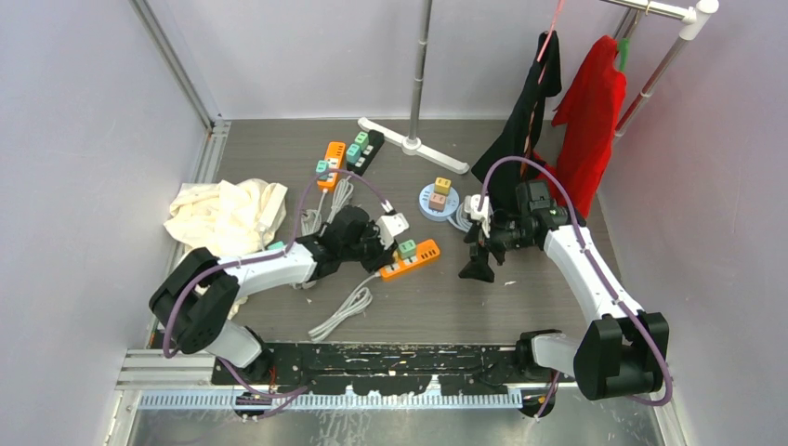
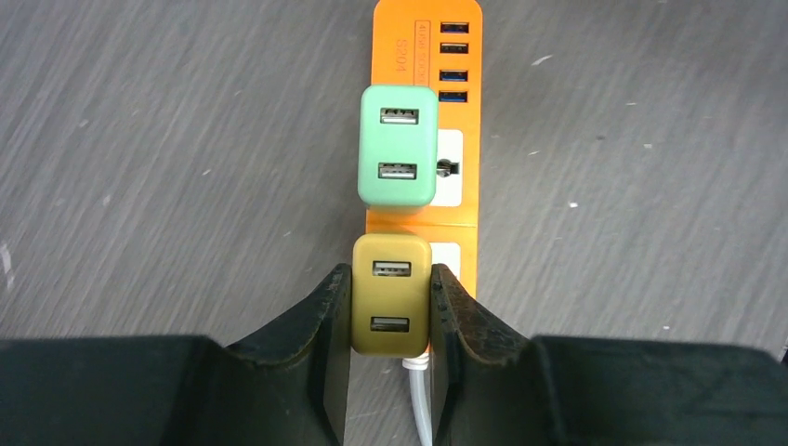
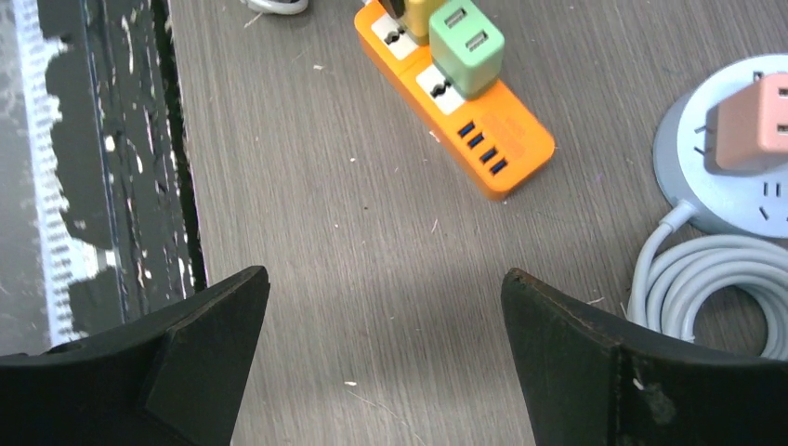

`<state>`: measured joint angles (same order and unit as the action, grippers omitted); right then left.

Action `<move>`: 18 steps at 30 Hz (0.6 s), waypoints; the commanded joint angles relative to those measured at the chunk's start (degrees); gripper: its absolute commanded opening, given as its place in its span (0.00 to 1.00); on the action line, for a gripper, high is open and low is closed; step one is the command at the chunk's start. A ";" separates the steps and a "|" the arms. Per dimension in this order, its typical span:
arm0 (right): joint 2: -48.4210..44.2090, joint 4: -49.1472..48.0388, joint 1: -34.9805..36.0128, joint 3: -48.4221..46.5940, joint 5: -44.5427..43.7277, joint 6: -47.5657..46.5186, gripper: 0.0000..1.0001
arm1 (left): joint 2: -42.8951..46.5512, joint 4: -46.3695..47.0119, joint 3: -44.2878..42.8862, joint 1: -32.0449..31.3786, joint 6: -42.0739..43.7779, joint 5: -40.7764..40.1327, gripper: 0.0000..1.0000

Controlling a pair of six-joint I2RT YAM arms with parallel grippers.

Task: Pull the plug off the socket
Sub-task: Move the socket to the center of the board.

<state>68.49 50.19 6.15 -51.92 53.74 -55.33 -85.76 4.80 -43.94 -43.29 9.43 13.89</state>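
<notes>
On the left wrist view I see the left gripper (image 2: pixel 391 281) down at the near end of the orange power strip (image 2: pixel 457 200), its jaws pinching the mustard plug (image 2: pixel 391 295) from both sides. The black fingers (image 2: pixel 327 327) press flat against the plug's left and right faces. The plug sits seated in the strip's last outlet, its two USB ports facing the camera. Just beyond it on the same strip a green plug (image 2: pixel 398 146) fills the next outlet, close to the mustard one but not touching it. Four blue USB ports run along the far end of the strip. A white cable (image 2: pixel 420 409) leaves the strip's near end between the fingers.

From above, the strip lies at a slant near the middle of the bench (image 1: pixel 279 149), with the left arm reaching in from the left.

The right gripper (image 3: pixel 386 288) hangs over bare bench to the right of the strip, its jaws spread wide and holding nothing. Its camera shows a round grey socket (image 3: pixel 702 181) carrying a pink plug (image 3: pixel 757 130), with a coiled grey cord (image 3: pixel 715 279) beside it.

A cream cloth (image 1: pixel 228 214) lies bunched at the left edge of the bench.
</notes>
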 commanded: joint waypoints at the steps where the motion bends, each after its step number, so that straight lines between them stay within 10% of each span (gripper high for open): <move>1: -0.37 9.46 -0.01 -2.12 2.78 -20.37 1.00 | -1.28 7.20 -2.68 -4.31 2.23 4.67 0.06; 18: 1.72 4.88 0.01 3.89 4.71 -29.77 0.71 | -11.06 11.58 -9.62 -13.66 2.12 7.66 0.08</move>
<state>69.28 59.42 5.89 -49.63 55.83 -82.94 -95.81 11.44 -51.00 -55.46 12.12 20.62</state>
